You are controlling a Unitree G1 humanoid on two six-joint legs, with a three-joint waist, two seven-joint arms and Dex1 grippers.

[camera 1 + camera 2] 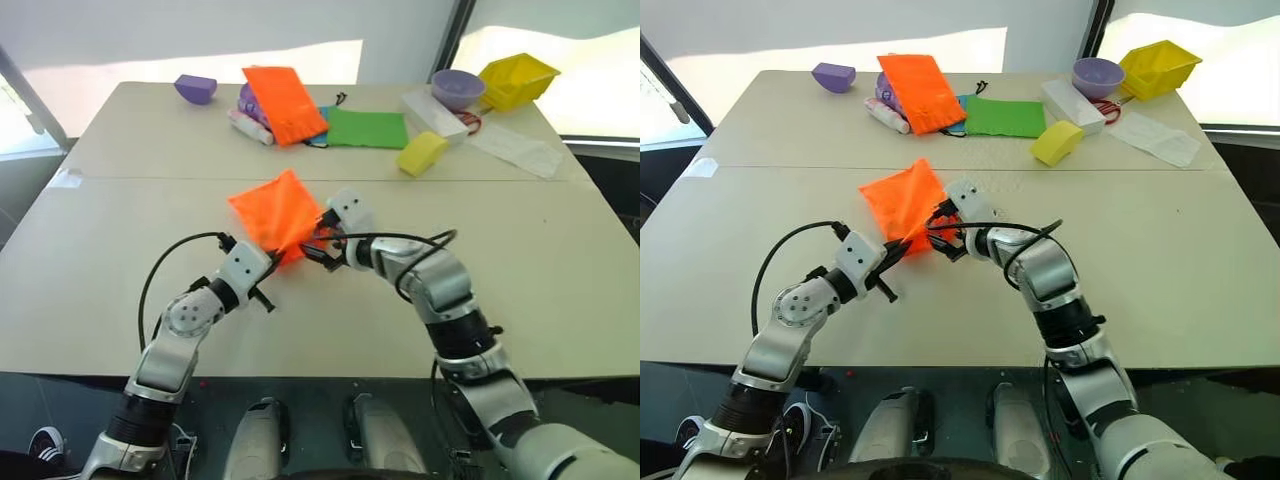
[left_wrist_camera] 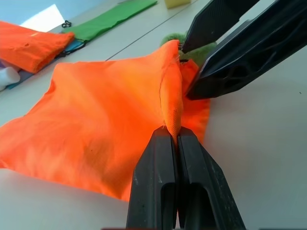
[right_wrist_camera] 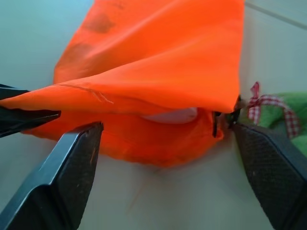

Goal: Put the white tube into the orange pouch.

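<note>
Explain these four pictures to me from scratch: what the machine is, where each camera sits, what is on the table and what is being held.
This is a humanoid robot with two arms, each ending in a two-fingered black tool. Two pictures come from cameras in its head, looking down over its arms at a beige table. The other two come from cameras on its wrists, looking along each tool's fingers.

The left tool is shut on the orange pouch, pinching the rim of its mouth and holding it up. The right tool is open just in front of that mouth. Inside the opening, the right wrist view shows something white, probably the white tube.

At the far side lie a second orange pouch, a green pouch, a purple bowl, a yellow bin, a yellow block and a white box.
</note>
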